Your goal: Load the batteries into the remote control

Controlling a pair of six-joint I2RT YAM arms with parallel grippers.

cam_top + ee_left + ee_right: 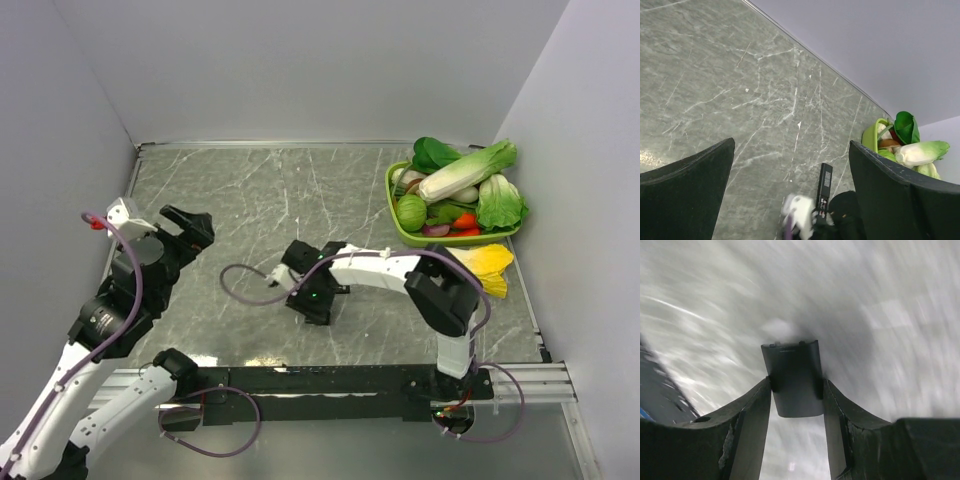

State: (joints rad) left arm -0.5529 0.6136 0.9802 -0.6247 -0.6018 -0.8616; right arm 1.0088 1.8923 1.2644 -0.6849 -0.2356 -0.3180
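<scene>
The remote control (824, 186) lies on the grey marble table, its open compartment end next to my right gripper (832, 220). In the top view it is mostly hidden under that gripper (312, 303). My right gripper (795, 382) is shut on the flat black cover piece (792, 367), pinching its sides just above the table. That view is blurred. I cannot make out the batteries; only small red and white marks show in the compartment. My left gripper (188, 232) is open and empty, raised over the table's left side, its fingers (690, 190) wide apart.
A green basket (392, 205) full of vegetables stands at the back right, also in the left wrist view (871, 137). A yellow vegetable (485, 265) lies in front of it. White walls enclose the table. The right arm's purple cable (245, 280) loops over the middle.
</scene>
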